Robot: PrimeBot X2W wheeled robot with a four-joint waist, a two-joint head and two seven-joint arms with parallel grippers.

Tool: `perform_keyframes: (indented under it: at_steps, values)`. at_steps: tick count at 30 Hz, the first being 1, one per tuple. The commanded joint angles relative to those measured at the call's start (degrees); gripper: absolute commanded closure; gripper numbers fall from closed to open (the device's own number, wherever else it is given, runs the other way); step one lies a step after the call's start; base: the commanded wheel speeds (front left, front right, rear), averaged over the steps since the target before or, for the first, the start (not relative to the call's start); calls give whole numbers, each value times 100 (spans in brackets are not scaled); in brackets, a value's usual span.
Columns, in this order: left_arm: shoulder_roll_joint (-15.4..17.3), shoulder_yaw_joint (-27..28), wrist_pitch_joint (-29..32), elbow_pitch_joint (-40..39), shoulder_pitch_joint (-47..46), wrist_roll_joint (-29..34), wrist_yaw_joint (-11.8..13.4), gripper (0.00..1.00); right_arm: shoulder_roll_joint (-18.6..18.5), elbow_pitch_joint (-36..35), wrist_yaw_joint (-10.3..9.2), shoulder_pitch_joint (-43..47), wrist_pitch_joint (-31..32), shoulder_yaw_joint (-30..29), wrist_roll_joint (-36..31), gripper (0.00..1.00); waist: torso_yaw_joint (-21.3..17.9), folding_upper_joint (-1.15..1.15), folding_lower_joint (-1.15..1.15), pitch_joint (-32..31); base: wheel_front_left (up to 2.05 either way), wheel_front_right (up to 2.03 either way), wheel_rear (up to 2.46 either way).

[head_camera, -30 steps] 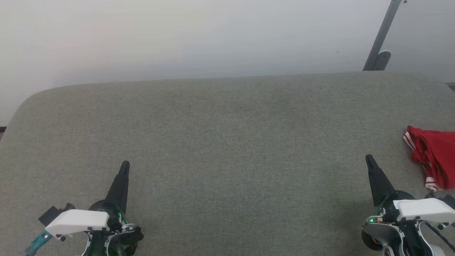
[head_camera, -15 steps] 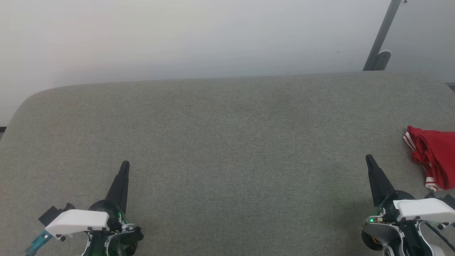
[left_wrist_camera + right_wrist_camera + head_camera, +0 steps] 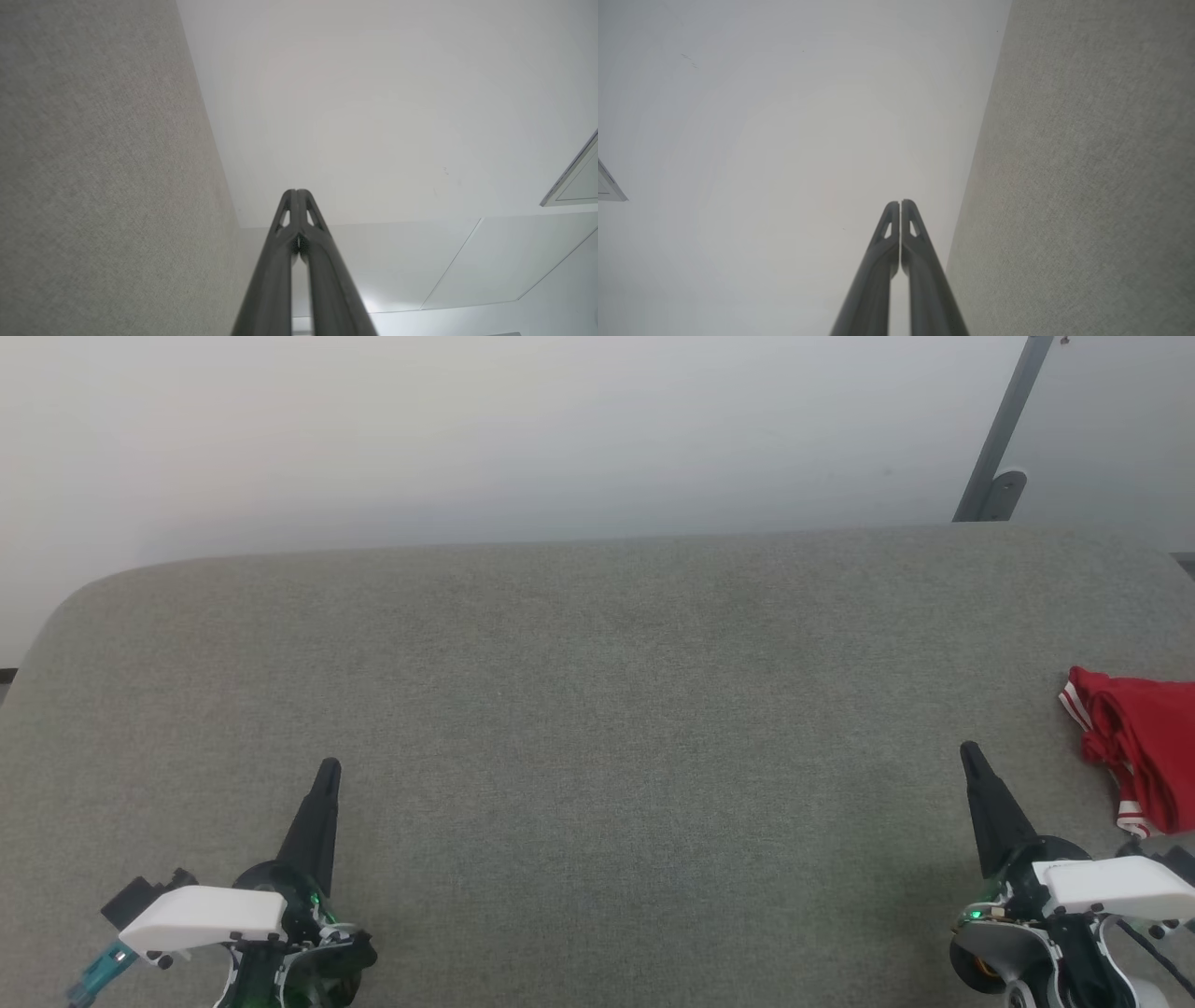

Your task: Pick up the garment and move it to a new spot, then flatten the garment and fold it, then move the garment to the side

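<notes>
The garment [image 3: 1139, 747], red with white stripe trim, lies bunched at the right edge of the grey fabric surface [image 3: 597, 728], partly cut off by the head view's border. My right gripper [image 3: 969, 751] rests at the lower right, shut and empty, a short way left of the garment and apart from it. At the lower left my left gripper [image 3: 329, 768] is shut too, with nothing in it. Both wrist views show the fingers pressed together: the left gripper [image 3: 296, 192] and the right gripper [image 3: 900, 202], each beside the grey surface with a pale wall beyond.
A pale wall [image 3: 523, 429] rises behind the surface's far edge. A grey metal post [image 3: 1004, 429] leans at the back right. The wide middle of the grey surface lies between my two grippers.
</notes>
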Motion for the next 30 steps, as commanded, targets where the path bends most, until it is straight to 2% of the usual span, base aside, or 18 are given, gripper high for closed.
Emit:
perform_keyframes:
  at_steps: [1,30]
  values:
    - [-12,26,15,0,-67,17,-14,100,22,17,0,-34,13,-4,24,100,0,0,0,0,0,0,0]
    - [-18,32,24,-1,-69,28,-14,100,22,17,0,-33,12,-6,24,100,0,0,0,0,0,0,0]
